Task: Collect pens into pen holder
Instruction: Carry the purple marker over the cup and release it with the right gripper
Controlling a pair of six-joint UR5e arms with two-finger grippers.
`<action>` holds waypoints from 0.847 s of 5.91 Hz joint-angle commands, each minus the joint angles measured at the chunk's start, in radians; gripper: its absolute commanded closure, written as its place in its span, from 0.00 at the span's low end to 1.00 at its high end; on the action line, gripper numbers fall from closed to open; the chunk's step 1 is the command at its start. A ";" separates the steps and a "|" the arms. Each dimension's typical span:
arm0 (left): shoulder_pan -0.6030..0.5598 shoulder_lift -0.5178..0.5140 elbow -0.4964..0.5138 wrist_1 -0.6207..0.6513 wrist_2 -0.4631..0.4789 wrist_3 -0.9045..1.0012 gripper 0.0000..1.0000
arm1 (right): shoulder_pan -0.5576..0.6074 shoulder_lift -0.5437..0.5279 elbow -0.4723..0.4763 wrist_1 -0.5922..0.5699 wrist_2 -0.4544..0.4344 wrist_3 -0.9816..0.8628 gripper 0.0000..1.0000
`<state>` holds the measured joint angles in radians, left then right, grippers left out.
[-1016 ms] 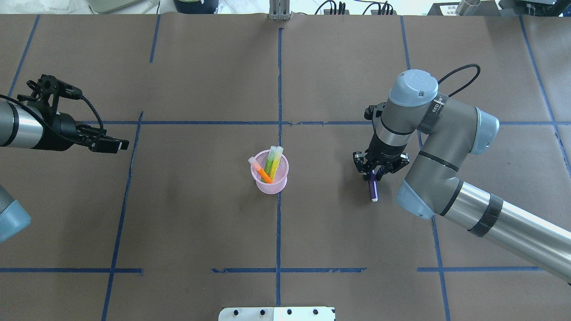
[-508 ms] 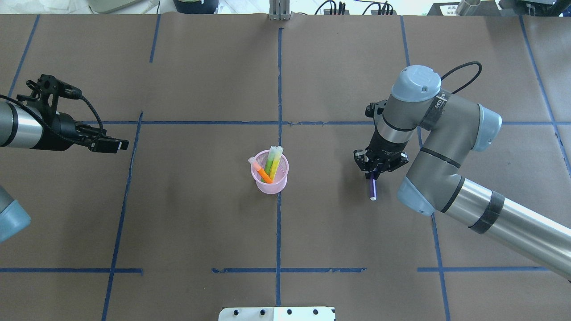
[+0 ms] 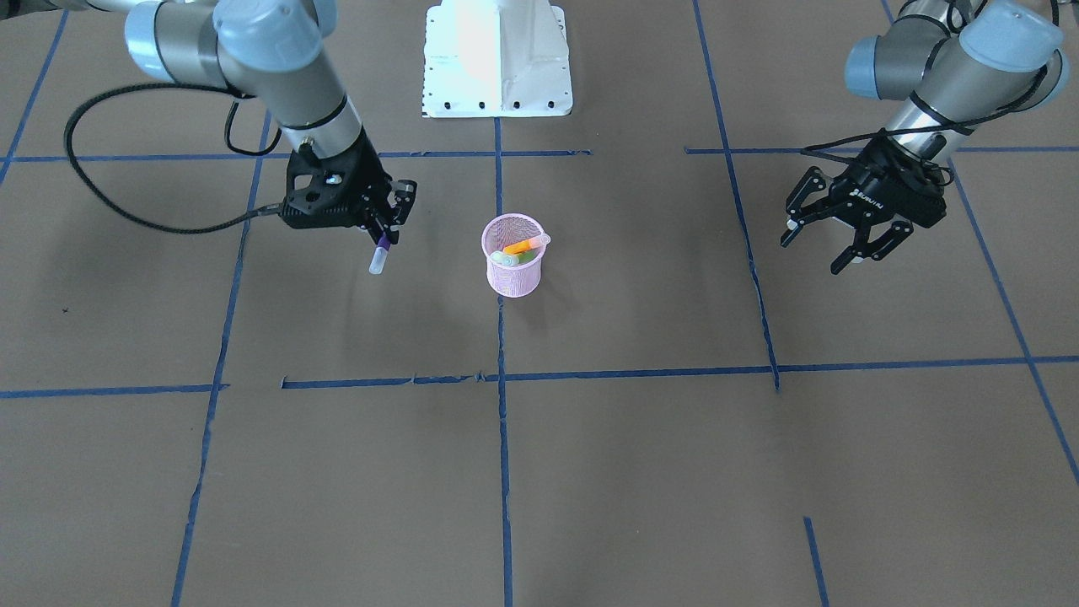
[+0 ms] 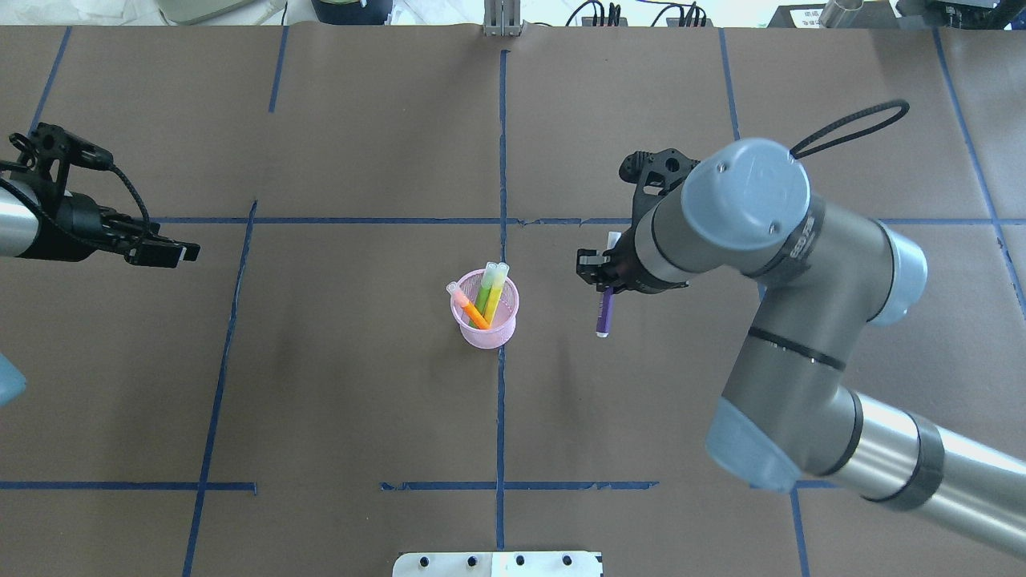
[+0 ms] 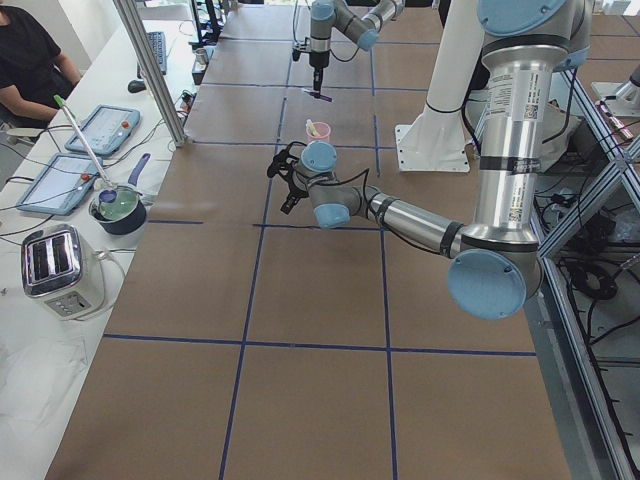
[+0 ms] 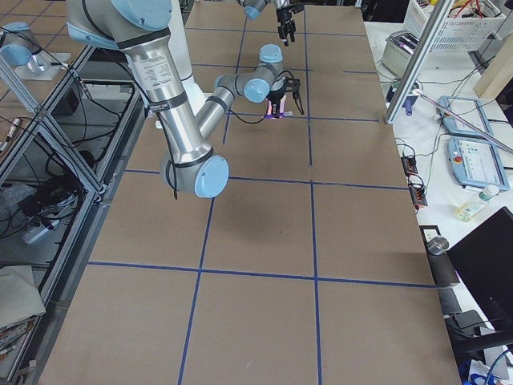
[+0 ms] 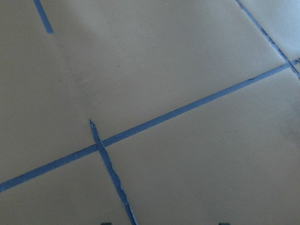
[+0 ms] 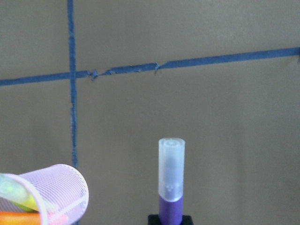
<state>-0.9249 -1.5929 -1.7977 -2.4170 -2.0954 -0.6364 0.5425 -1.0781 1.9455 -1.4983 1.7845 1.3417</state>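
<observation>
The pink mesh pen holder point(image 4: 486, 336) stands upright at the table's middle, also in the front view point(image 3: 512, 278). It holds an orange pen point(image 4: 470, 312), a green pen point(image 4: 484, 292) and a yellowish pen point(image 4: 496, 290). My right gripper point(image 4: 607, 280) is shut on a purple pen point(image 4: 603, 315) with a pale cap, held off the table to the holder's right. The right wrist view shows this pen point(image 8: 171, 180) with the holder point(image 8: 63, 187) at lower left. My left gripper point(image 3: 819, 253) is open and empty, far to the left point(image 4: 180, 254).
The white robot base plate point(image 3: 497, 59) sits at the robot's side of the table. Blue tape lines point(image 4: 502, 160) cross the brown surface. Beyond the table's far edge a side bench holds a toaster point(image 5: 60, 270) and tablets point(image 5: 100, 128).
My right gripper has lifted the purple pen and carried it left, toward the pen holder. My left gripper has drawn back a little to the left.
</observation>
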 commanded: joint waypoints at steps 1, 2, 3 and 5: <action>-0.114 0.001 0.024 0.115 -0.081 0.158 0.19 | -0.157 0.047 0.073 -0.017 -0.373 0.166 1.00; -0.144 -0.007 0.023 0.228 -0.078 0.288 0.19 | -0.226 0.076 0.073 -0.014 -0.549 0.203 1.00; -0.194 -0.007 0.023 0.307 -0.077 0.388 0.19 | -0.305 0.092 0.073 -0.010 -0.802 0.241 1.00; -0.241 -0.009 0.026 0.522 -0.066 0.605 0.18 | -0.395 0.095 0.005 0.059 -1.085 0.243 1.00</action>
<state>-1.1502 -1.6004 -1.7730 -1.9891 -2.1664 -0.1089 0.1802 -0.9861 1.9893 -1.4644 0.8224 1.5811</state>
